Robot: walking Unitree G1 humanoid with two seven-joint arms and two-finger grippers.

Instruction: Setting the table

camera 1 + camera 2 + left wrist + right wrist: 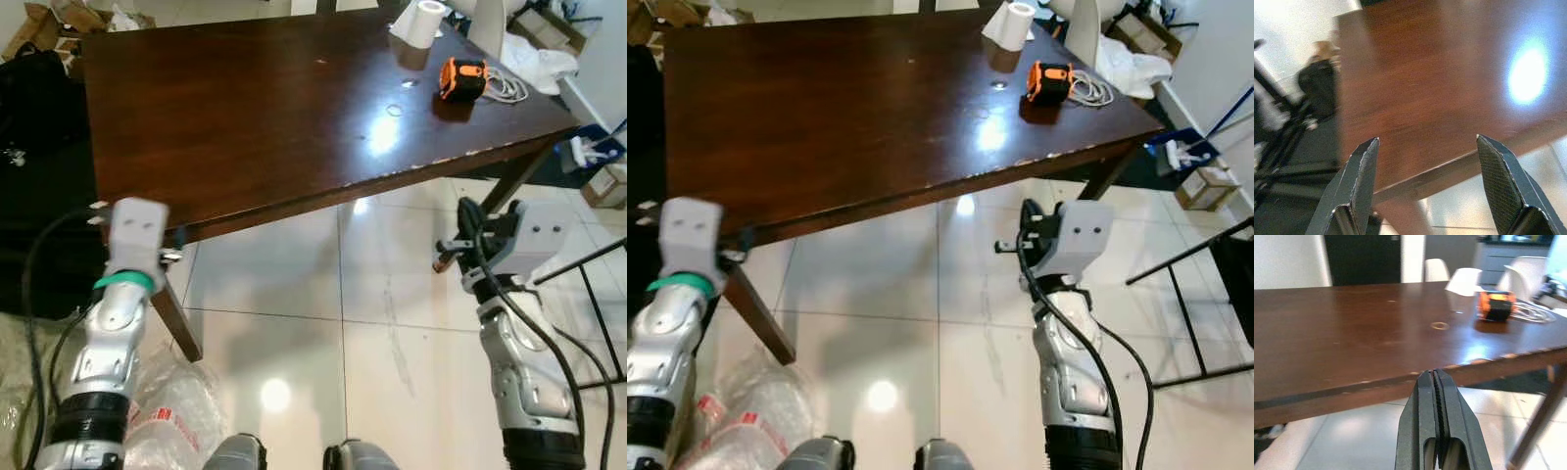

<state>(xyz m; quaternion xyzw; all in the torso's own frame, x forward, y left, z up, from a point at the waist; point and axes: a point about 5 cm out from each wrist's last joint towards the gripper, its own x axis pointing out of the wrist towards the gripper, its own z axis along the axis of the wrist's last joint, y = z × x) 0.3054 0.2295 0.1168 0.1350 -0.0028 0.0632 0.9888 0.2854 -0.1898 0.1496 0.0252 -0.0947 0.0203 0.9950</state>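
The dark wooden table [255, 108] is standing just ahead, carrying a paper roll [423, 23] and an orange tape measure [462, 78] at its far right. The left gripper [1425, 169] is hovering at the near left corner, jaws wide and holding nothing. The right gripper [1436, 406] is hanging below the near edge, fingers pressed together, its wrist view catching white chairs [1520, 276] behind the table.

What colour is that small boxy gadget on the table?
Orange and black boxy gadget, clearest in the left eye view.

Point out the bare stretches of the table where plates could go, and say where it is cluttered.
The dark wooden table is bare across its whole left and middle, from the near edge to the far edge. Clutter sits at the far right corner: the paper roll, the orange tape measure and the white cable. The left tool and right tool hang below the near edge.
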